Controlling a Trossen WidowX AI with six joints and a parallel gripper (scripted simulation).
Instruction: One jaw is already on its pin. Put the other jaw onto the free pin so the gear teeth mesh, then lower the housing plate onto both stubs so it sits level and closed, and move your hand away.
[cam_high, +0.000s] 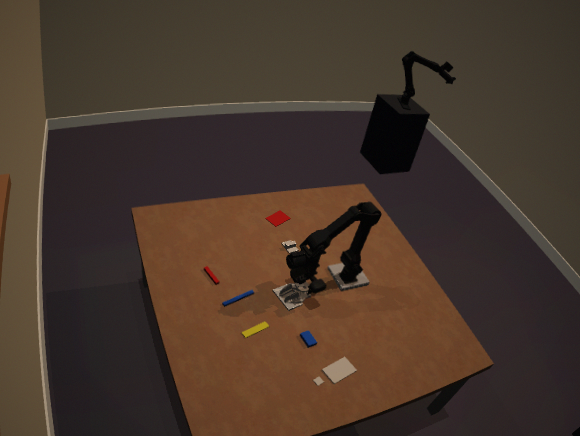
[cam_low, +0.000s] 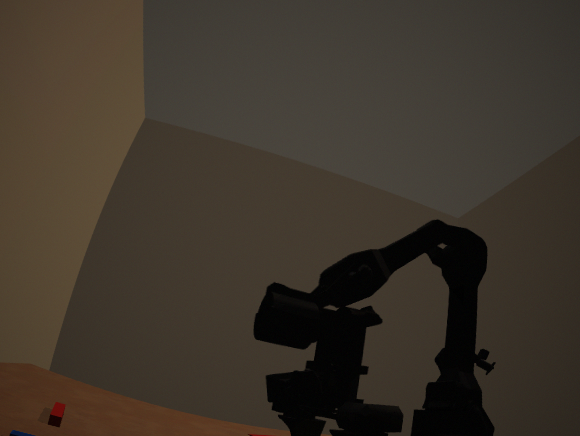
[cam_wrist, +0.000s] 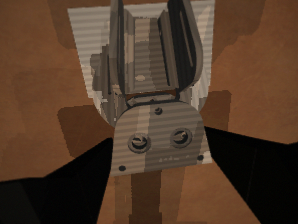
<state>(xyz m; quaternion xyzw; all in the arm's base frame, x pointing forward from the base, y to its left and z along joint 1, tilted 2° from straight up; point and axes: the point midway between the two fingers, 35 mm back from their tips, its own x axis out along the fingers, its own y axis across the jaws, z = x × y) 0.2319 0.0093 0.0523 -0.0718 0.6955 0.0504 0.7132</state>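
Observation:
My gripper (cam_wrist: 156, 136) is shut on the grey housing plate (cam_wrist: 161, 150), one black finger at each side. The plate is over the near end of the gear assembly, and stub tops show inside both its round holes. The left jaw (cam_wrist: 117, 55) and right jaw (cam_wrist: 188, 55) extend forward from beneath it, roughly side by side. They are over the pale base plate (cam_wrist: 80, 25) (cam_high: 291, 305). The plate hides the gear teeth and lower pins. Whether it is fully seated or level cannot be told. The fingertips are below the exterior view.
On the table (cam_high: 200, 230) are a blue bar (cam_high: 238, 298), yellow bar (cam_high: 255, 329), red bar (cam_high: 211, 275) (cam_low: 57, 414), blue block (cam_high: 308, 338), white plate (cam_high: 340, 370) and red square (cam_high: 278, 218). A small white piece (cam_high: 289, 245) lies behind the gripper.

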